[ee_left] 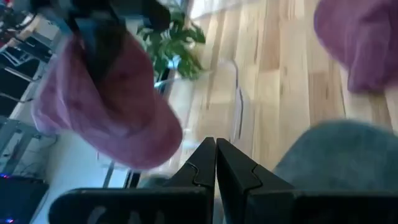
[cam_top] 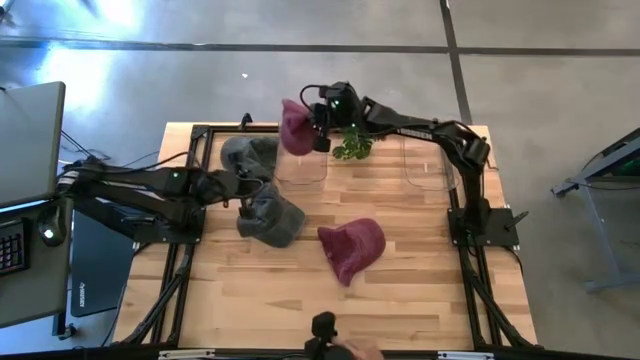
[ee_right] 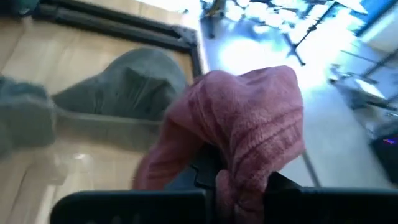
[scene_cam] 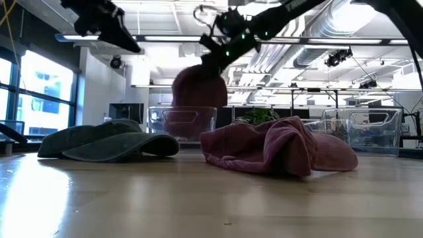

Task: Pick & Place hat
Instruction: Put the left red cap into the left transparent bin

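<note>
My right gripper [cam_top: 318,128] is shut on a maroon knit hat [cam_top: 295,128] above a clear container [cam_top: 300,168] at the table's far side. In the low view the hat [scene_cam: 198,86] hangs at about the container's rim [scene_cam: 182,111]. A second maroon hat [cam_top: 352,250] lies crumpled on the table's middle. One grey cap [cam_top: 270,215] lies flat beside my left gripper [cam_top: 243,198], and another grey cap [cam_top: 250,152] lies farther back. My left gripper [ee_left: 216,163] is shut, holds nothing, and is raised clear of the caps [scene_cam: 109,26]. My right gripper pinches a bunched fold of the maroon hat's knit cloth [ee_right: 242,180] between its two fingers, slanting down from the table's right. The hat is lifted clear of the table and hangs slack below the fingers. Whether its lower end touches the container, I cannot tell.
A small green plant [cam_top: 352,146] stands just right of the clear container, and a second clear container [cam_top: 425,165] sits farther right. A black frame [cam_top: 200,130] runs along the table's edges. A desk with a monitor and keyboard stands off the left side. The near part of the wooden table [cam_top: 260,300] is bare.
</note>
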{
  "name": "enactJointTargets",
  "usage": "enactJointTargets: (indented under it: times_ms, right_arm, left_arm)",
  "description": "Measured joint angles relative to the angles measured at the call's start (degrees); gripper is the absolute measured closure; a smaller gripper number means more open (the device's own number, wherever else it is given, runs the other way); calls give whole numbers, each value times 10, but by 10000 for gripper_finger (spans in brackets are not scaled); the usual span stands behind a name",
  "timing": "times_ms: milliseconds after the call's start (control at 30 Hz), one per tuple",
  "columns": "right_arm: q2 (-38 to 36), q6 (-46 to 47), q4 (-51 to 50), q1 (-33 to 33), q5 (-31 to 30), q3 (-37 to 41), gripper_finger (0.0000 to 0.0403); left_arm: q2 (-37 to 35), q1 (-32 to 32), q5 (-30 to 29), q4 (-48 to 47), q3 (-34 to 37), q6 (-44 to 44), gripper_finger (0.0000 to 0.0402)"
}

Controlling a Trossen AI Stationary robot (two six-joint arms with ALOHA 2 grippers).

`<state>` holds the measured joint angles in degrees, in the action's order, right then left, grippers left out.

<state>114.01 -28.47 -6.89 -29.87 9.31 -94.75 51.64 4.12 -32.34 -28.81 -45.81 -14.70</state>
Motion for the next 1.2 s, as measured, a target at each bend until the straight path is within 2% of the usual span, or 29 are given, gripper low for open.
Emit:
enactJointTargets:
  times_ms: [133, 300, 533, 667, 833, 1000, 1200]
  right_arm:
    - [10, -48, 8, -13, 40, 0, 394]
    - [17, -120, 2, -14, 83, 0, 392]
    - [22, -194, 12, -23, 99, 0, 391]
    - [38, -205, 20, -33, 108, 0, 388]
    - [53, -206, 33, -36, 112, 0, 381]
    - [53, -202, 50, -36, 135, 0, 333]
    - [53, -142, 111, -48, 112, 0, 251]
  left_arm:
    - [18, -26, 5, 70, 19, -1, 396]
    - [71, -111, 95, 151, 30, -4, 396]
    - [139, -212, 184, 246, 29, 0, 397]
    - [154, -240, 221, 266, 29, 0, 397]
    - [163, -264, 224, 268, 29, 5, 397]
    - [174, -287, 224, 276, 29, 17, 397]
    - [210, -302, 203, 295, 29, 17, 397]
